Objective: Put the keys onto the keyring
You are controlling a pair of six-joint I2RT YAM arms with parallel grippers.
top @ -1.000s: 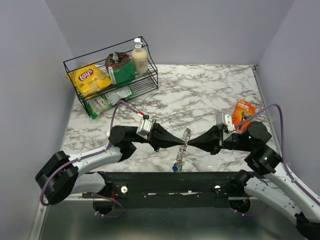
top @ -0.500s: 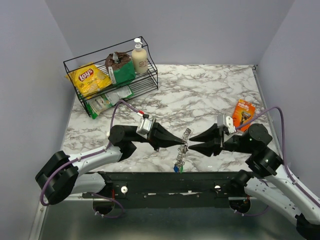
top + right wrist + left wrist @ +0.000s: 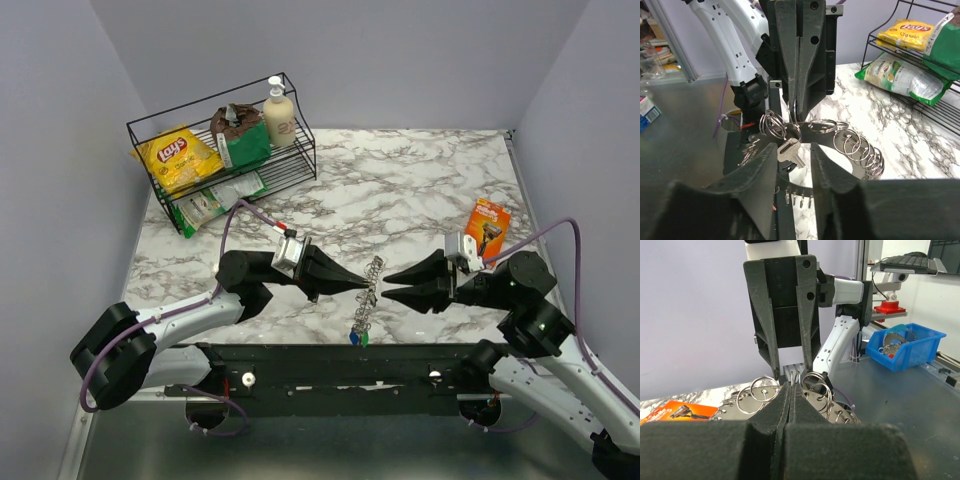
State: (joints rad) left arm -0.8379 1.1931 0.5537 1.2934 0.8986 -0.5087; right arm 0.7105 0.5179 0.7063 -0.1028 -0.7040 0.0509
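The keyring hangs on edge in mid-air between the two arms, a round plate rimmed with many small silvery rings. My left gripper is shut on its rim from the left. Blue and green keys dangle from its lower end. My right gripper stands open just right of the ring, apart from it. In the right wrist view a silver key hangs from a small ring between the open right gripper fingers, untouched, with the keyring behind. The left wrist view shows the left gripper pinching a ring wire.
A black wire rack at the back left holds a yellow chip bag, green packets and a soap bottle. An orange packet lies at the right. The black frame rail runs under the hanging keys.
My right gripper has opened and drawn back to the right, off the keyring. The left gripper still holds the ring in the same place.
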